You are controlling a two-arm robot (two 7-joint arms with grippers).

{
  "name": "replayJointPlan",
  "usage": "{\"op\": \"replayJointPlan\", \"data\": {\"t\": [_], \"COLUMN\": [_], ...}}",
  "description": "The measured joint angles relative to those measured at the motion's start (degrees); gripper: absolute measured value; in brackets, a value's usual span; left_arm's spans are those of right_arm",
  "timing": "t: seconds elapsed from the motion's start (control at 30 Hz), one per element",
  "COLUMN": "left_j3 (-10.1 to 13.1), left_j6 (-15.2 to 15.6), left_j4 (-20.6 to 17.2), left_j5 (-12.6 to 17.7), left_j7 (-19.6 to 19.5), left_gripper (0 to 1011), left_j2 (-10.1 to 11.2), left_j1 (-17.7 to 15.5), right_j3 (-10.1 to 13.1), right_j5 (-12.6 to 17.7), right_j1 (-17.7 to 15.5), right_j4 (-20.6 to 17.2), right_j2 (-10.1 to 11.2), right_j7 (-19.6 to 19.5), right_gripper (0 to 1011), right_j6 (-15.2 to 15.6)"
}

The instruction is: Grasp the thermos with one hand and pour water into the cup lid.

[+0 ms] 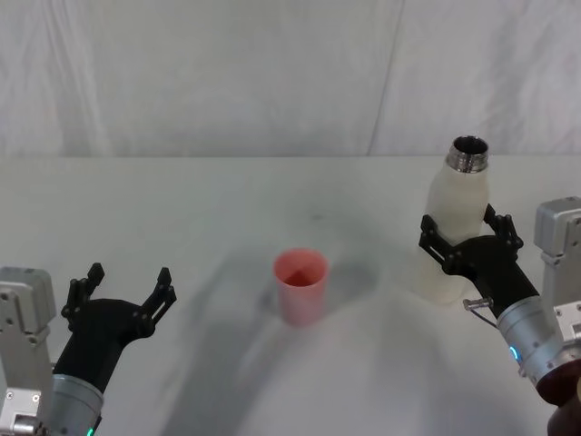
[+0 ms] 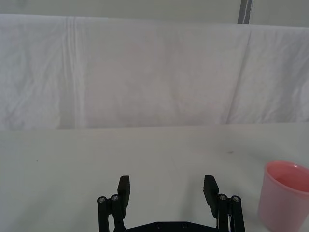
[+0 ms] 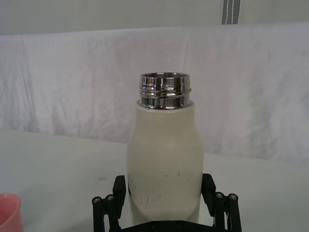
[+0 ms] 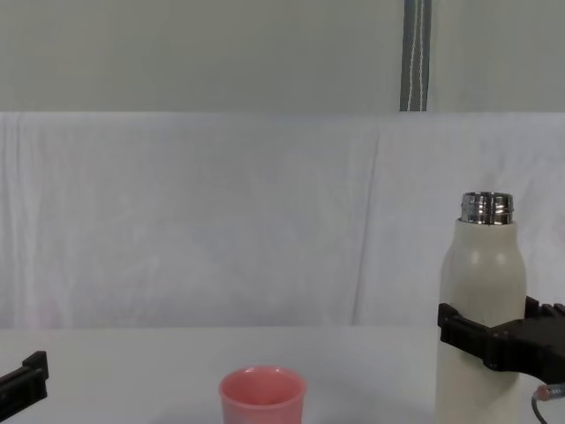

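Head view: right gripper (image 1: 467, 234) straddles upright thermos (image 1: 458, 218) mid-body, right of cup lid (image 1: 300, 285), left gripper (image 1: 123, 289) idle, spread; right wrist: fingers (image 3: 119, 187) hug both sides, so squeeze firmly before lifting; chest: bottle vertical.

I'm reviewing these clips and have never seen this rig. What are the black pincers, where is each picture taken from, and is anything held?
A two-armed robot works at a white table. The black pincers are its claws. One picture looks down from its head, one looks across from its chest, and one comes from each wrist. The right claw has its fingers on either side of the thermos, a tall cream bottle standing upright with its steel neck uncapped; whether it is squeezing is unclear. The left claw is open, holds nothing and sits near the robot on its left. The cup lid, a small pink cup, stands upright between them, apart from both.
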Motion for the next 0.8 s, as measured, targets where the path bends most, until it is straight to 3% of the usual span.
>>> {"op": "replayJointPlan", "data": {"t": [0.8], "left_j3": [0.0], "left_j6": [0.0], "left_j4": [0.0], "left_j5": [0.0], "left_j7": [0.0], "left_gripper": [1001], "left_j2": [0.0], "left_j1": [0.0], "right_j3": [-0.63], "right_j5": [-0.1], "right_j1": [3.4], "right_j4": [3.93], "right_j2": [0.21], "right_j7": [0.69], "right_gripper": [1001], "right_j6": [-0.05]}}
